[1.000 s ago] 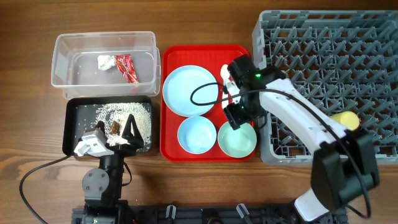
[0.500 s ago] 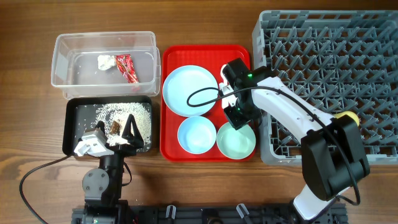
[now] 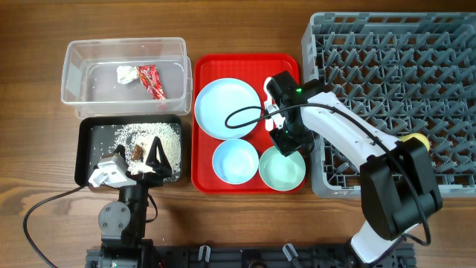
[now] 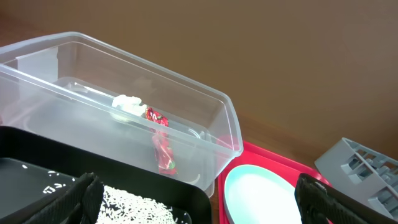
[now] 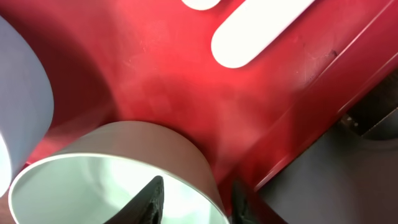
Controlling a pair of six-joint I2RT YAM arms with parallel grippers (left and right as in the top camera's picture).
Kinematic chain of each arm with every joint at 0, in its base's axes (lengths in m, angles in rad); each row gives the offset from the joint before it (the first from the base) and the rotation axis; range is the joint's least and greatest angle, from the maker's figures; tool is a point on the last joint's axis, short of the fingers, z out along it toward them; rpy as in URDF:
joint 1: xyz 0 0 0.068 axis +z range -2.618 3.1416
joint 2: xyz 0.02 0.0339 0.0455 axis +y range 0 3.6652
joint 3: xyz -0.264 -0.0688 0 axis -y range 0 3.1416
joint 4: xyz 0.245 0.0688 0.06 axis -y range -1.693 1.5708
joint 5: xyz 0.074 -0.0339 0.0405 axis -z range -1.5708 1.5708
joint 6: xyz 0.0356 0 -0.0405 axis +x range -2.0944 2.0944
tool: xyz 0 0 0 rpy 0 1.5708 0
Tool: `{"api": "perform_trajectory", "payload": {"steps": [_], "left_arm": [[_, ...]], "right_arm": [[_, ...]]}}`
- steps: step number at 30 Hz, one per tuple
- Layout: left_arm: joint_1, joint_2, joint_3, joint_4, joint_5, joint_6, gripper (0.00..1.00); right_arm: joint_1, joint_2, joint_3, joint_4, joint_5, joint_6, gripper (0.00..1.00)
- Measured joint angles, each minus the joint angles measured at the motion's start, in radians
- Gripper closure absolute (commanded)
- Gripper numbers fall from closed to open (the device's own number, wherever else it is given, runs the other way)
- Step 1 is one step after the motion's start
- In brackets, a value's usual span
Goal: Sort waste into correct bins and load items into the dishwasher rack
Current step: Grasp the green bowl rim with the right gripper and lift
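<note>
Bound for the dishwasher rack: right gripper straddles the pale green bowl rim, pinch unclear; left gripper idles, fingers spread.

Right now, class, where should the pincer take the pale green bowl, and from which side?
Pinch the rim of the pale green bowl from above, one finger inside, one outside: it stands upright, mouth open, wall thin. Avoid the side beside the small light blue bowl.
</note>
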Motion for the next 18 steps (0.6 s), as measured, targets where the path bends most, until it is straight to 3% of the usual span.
{"api": "perform_trajectory", "payload": {"steps": [2,6,10,14,18], "left_arm": [[0.0,0.0,0.0,0.0,0.0,0.0,0.0],[0.0,0.0,0.0,0.0,0.0,0.0,0.0],[0.0,0.0,0.0,0.0,0.0,0.0,0.0],[0.0,0.0,0.0,0.0,0.0,0.0,0.0],[0.0,0.0,0.0,0.0,0.0,0.0,0.0]], "right_arm": [[0.0,0.0,-0.01,0.008,0.0,0.0,0.63],[0.0,0.002,-0.054,0.041,0.001,0.005,0.78],[0.0,0.003,-0.064,0.044,0.01,0.008,0.83],[0.0,0.003,-0.064,0.025,0.038,0.02,0.96],[0.0,0.003,-0.053,0.003,0.046,0.031,0.96]]}}
